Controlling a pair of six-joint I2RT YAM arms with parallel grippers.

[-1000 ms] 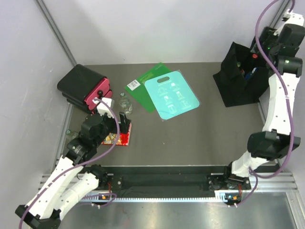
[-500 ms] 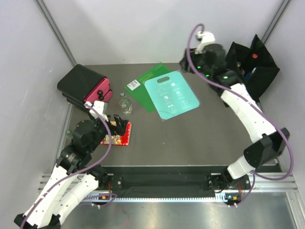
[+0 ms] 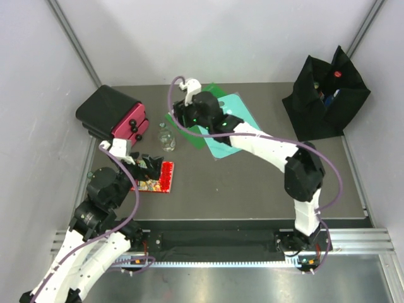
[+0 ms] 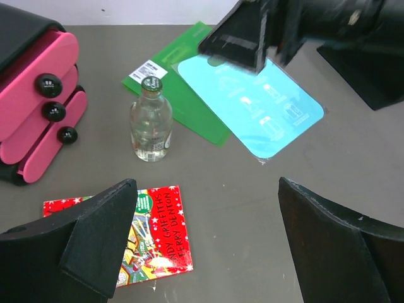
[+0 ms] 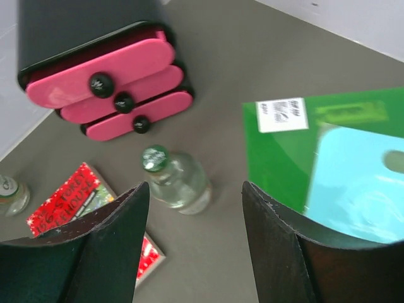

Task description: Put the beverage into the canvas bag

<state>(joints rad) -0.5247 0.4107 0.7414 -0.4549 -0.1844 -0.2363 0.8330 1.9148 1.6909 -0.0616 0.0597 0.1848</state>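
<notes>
A: right gripper (image 5: 194, 189) status?
B: fingers (image 5: 95, 252) part-way apart, nothing between them. It hovers over the glass bottle (image 5: 177, 183), looking down on the green cap. No contact that I can see
A: left?
B: left gripper (image 4: 207, 189) is spread wide and empty, high near the red book (image 4: 151, 233). It points at the same bottle but is apart from it
A: where's the bottle exactly
B: upright on the table (image 3: 252, 183), between the black case with pink drawers (image 3: 110, 110) and the green board (image 4: 189, 101), just beyond the book. Cyan cutting board (image 4: 252, 107) lies over part of the green one. Canvas bag (image 3: 325, 104) is at the far right corner, well apart, sides up, mouth open. Something red-topped shows inside, can't tell what
A: handling?
B: my read: clear glass, so rigid, smooth and slippery on the pads. It breaks if tipped hard or dropped. Fill level isn't readable, so assume it has weight. Short fat body, narrow neck
A: grip point
B: I'd go across the round body just under the shoulder, jaws square to it. The neck is easier to span, but the bottle would swing from there. Come in straight so a finger doesn't clip the cap and topple it
A: and the bag end
B: the bag is soft and its walls will give, so lower the bottle in upright to the bottom, don't drop it
</notes>
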